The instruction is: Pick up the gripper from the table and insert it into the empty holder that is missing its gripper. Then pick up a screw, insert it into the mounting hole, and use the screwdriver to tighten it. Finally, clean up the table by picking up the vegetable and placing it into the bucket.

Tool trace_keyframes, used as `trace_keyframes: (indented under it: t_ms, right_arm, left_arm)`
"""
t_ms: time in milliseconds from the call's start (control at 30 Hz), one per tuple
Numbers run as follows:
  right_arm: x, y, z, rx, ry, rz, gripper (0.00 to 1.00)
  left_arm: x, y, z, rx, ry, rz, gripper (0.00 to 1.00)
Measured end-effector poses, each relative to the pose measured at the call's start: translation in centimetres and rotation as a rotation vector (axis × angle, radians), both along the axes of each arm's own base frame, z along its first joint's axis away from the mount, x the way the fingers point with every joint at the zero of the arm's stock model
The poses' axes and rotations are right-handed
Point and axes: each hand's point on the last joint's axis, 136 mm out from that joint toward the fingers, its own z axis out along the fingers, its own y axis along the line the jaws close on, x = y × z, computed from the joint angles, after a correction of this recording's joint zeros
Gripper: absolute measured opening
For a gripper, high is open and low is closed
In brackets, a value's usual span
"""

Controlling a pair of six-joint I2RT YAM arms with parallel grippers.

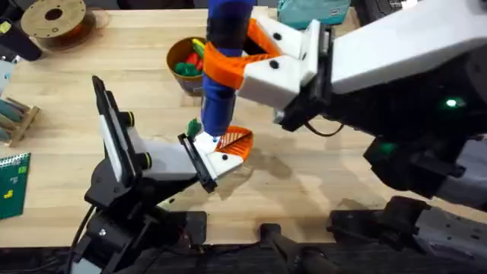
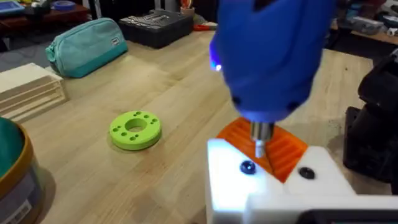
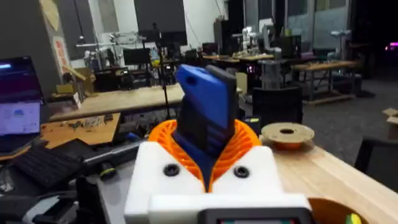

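Note:
My right gripper (image 1: 247, 65) is shut on the blue screwdriver (image 1: 224, 53), its orange pads (image 3: 239, 146) clasping the body, which stands upright. The metal bit (image 2: 261, 140) points down at my left gripper (image 1: 221, 152). Its tip sits just above a dark screw (image 2: 247, 167) in the white holder (image 2: 230, 180), against the orange ribbed gripper wedge (image 2: 286, 149). The left gripper's two white fingers stand close together, shut with nothing between them. A small dark green vegetable (image 1: 193, 125) lies on the table just left of the screwdriver's lower end. The ochre bucket (image 1: 176, 55) stands behind, with red, green and yellow toys inside.
A bright green ring disc (image 2: 135, 129) lies on the wood. A teal pouch (image 2: 87, 43) and a black case (image 2: 155, 25) are farther off. A tan filament spool (image 1: 53, 19) sits at the back left, and a wooden rack (image 1: 15, 118) stands by the left edge.

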Motion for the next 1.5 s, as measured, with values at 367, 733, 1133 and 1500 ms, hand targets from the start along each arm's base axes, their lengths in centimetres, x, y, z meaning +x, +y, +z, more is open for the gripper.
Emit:
trace_keyframes:
  t_ms: [367, 733, 1133, 1500]
  right_arm:
    - [0.7, 0.7, -1.4, -0.029, 0.029, -0.003, 0.029]
    - [1.1, 0.6, -1.8, -0.045, 0.055, -0.021, 0.029]
    - [1.2, 0.6, -1.9, -0.046, 0.061, -0.023, 0.029]
    - [1.1, 0.6, -1.8, -0.044, 0.058, -0.023, 0.029]
  left_arm:
    - [0.0, 0.0, 0.0, 0.000, 0.000, 0.000, 0.013]
    - [0.0, 0.0, 0.0, -0.004, 0.008, 0.000, 0.013]
    - [0.0, 0.0, 0.0, -0.005, 0.011, 0.000, 0.013]
    - [0.0, 0.0, 0.0, -0.006, 0.012, 0.000, 0.013]
